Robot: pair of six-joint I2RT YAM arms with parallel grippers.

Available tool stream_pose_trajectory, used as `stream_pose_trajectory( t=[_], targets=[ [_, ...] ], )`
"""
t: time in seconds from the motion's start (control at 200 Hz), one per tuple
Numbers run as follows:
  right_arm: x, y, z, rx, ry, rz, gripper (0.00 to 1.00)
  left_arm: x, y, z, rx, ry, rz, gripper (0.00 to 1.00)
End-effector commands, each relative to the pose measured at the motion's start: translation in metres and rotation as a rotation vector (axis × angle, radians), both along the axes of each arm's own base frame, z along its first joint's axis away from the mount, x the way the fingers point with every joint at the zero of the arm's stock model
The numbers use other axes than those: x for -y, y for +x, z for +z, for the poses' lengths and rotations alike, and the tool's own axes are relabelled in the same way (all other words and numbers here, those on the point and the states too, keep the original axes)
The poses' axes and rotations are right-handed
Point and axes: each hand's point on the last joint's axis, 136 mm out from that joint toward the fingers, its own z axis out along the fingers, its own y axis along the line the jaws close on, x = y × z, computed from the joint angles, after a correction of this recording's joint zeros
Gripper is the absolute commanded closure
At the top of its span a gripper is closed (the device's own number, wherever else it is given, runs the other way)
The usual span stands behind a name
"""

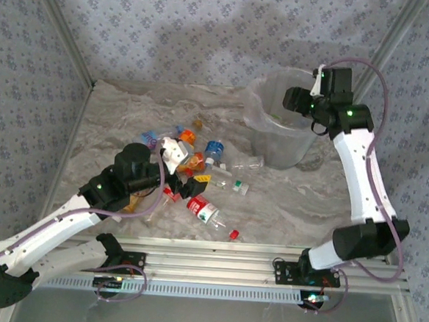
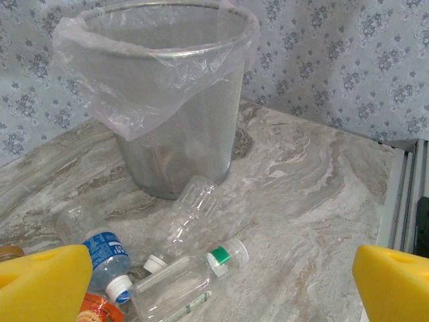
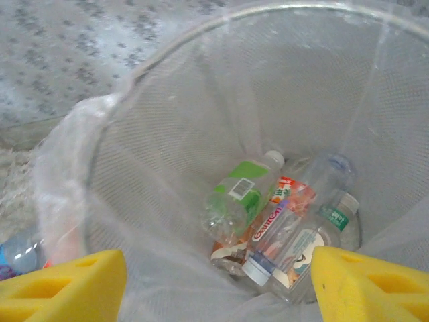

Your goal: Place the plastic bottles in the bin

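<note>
a: the right wrist view looks into the bin [image 3: 154, 121]: some plastic bottles [image 3: 268, 215] lie at its bottom, under the right tool [image 3: 218, 285], which is open and empty.
b: the top view shows loose bottles [image 1: 202, 208] on the table [image 1: 292, 211], just beside the left tool [image 1: 176, 158], also wide open.

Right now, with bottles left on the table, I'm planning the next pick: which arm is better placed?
Left, probably. The left gripper hangs wide open over the loose plastic bottles, while the right gripper is open and empty above the bin, away from the pile.
</note>
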Motion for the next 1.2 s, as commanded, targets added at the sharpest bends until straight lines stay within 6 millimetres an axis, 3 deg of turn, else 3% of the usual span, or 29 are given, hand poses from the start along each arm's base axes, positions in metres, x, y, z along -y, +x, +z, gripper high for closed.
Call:
stream_pose_trajectory(
  t=[0.0,0.205,0.415,0.635,0.884,1.194],
  targets=[
    [-0.021,-0.023,0.012,0.069,-0.057,0.126,0.26,-0.002,0.001,0.014,0.048,0.005,0.004,0.0],
    [-0.076,-0.082,-0.001,0.054,-0.033,0.399,0.27,-0.003,0.002,0.011,0.051,0.025,0.006,0.0],
    [-0.127,-0.113,-0.055,-0.073,-0.046,0.6,0.26,0.001,-0.003,0.007,0.036,0.056,-0.037,0.0],
    [-0.157,-0.113,-0.119,-0.19,-0.127,0.664,0.26,0.006,-0.002,0.0,0.01,0.087,-0.052,0.0],
    [-0.174,-0.105,-0.184,-0.323,-0.175,0.724,0.21,0.007,0.001,-0.006,0.002,0.123,-0.036,0.01],
    [-0.191,-0.098,-0.23,-0.397,-0.296,0.774,0.18,0.007,0.008,-0.014,-0.015,0.17,-0.002,0.0]
  ],
)
